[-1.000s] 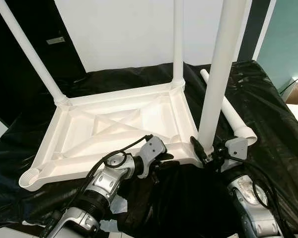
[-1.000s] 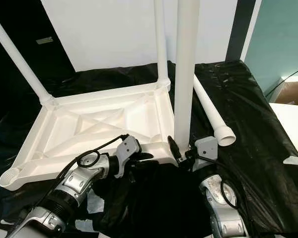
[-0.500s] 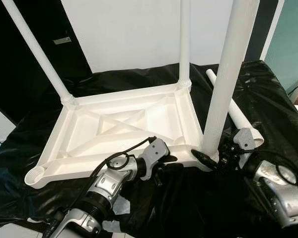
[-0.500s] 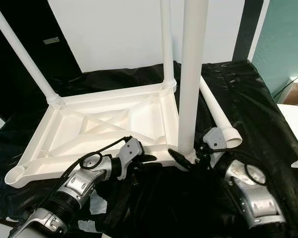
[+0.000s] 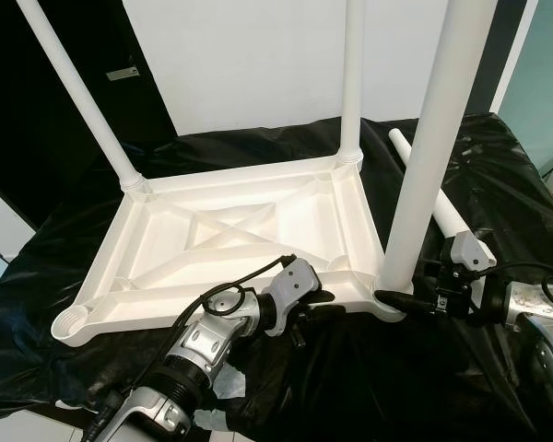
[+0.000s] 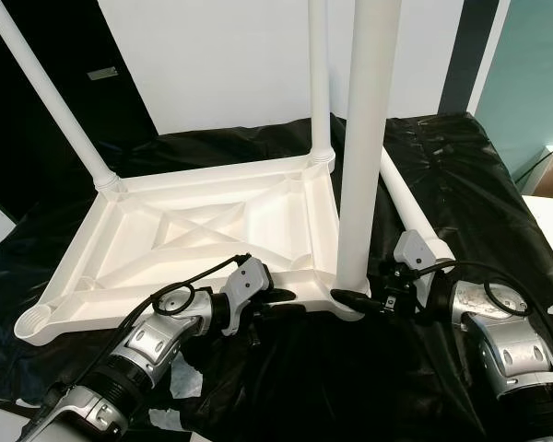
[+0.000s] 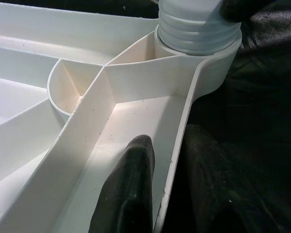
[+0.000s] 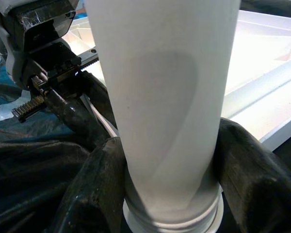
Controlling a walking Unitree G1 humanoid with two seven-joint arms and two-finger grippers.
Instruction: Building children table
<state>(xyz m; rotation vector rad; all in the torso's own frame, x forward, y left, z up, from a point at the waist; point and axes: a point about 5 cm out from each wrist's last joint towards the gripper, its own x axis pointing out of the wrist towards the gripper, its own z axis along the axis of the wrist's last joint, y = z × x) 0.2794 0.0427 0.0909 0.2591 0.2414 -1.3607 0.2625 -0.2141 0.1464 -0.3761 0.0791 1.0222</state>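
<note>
white plastic tabletop [image 5: 230,235] lies inverted; left gripper [image 5: 315,309] clamps its near rim, right gripper [image 5: 398,300] clamps the near leg [image 5: 433,147].

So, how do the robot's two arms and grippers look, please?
Both arms are silver metal with ribbed black joints and looping black cables. The left gripper and right gripper each have a grey housing and two long black fingers. A toothed rack shows on the left one.
</note>
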